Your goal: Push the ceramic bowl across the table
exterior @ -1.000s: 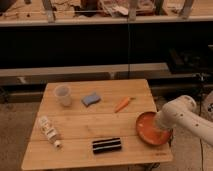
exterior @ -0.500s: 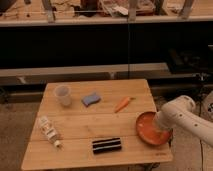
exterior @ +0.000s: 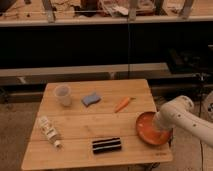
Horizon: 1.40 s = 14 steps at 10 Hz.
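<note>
Light slatted wooden surface (exterior: 95, 122) viewed from above. Orange-red ceramic bowl (exterior: 146, 132) set near front right corner. White arm (exterior: 187, 116) seen at right; hand (exterior: 162, 124) positioned over bowl's right side, open or closed cannot be told. Translucent cup (exterior: 62, 95), blue sponge (exterior: 90, 99), carrot (exterior: 122, 104) lined along back. Bottle (exterior: 49, 131) laid at left, black pack (exterior: 106, 145) at front.
</note>
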Motion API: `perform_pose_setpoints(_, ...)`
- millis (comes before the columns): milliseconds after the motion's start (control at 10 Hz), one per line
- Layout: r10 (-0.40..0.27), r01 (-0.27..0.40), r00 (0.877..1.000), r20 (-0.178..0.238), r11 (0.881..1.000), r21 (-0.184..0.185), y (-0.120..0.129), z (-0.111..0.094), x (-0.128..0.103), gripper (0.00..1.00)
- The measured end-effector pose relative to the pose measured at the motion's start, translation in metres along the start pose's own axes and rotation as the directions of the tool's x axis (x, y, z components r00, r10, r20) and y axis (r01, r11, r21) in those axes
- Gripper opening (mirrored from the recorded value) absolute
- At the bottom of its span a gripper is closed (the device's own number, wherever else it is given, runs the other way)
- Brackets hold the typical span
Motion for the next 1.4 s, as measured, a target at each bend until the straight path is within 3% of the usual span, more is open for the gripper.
perform_pose_setpoints(1400,-0.08,0.08,0.997,-0.017,0.997,-0.02,-0.0003,0.0051,-0.0098,0.19)
